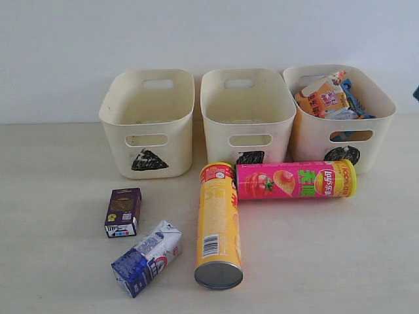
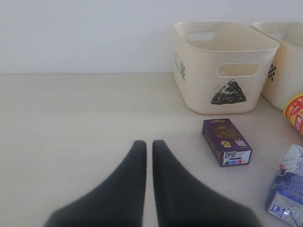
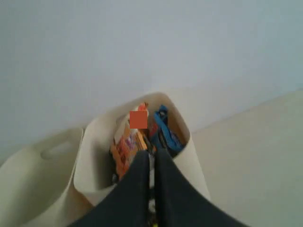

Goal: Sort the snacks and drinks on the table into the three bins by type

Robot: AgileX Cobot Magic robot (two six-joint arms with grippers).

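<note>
The yellow chip can (image 1: 218, 226) and the pink chip can (image 1: 296, 180) lie on their sides in front of the bins. The dark purple carton (image 1: 123, 212) and the blue-and-white carton (image 1: 147, 257) lie at the front left. The triangle bin (image 1: 149, 124) and square bin (image 1: 247, 118) look empty. The circle bin (image 1: 376, 124) holds the orange bag (image 1: 322, 98) and blue bag (image 1: 353, 98). My left gripper (image 2: 149, 144) is shut and empty, well above the table, with the purple carton (image 2: 226, 141) off to one side. My right gripper (image 3: 151, 153) is shut, facing the circle bin (image 3: 194, 161).
A plain wall stands right behind the bins. Neither gripper shows clearly in the exterior view. In the left wrist view the blue-and-white carton (image 2: 286, 189) and the yellow can's red end (image 2: 296, 112) sit at the frame edge, to the right of the purple carton.
</note>
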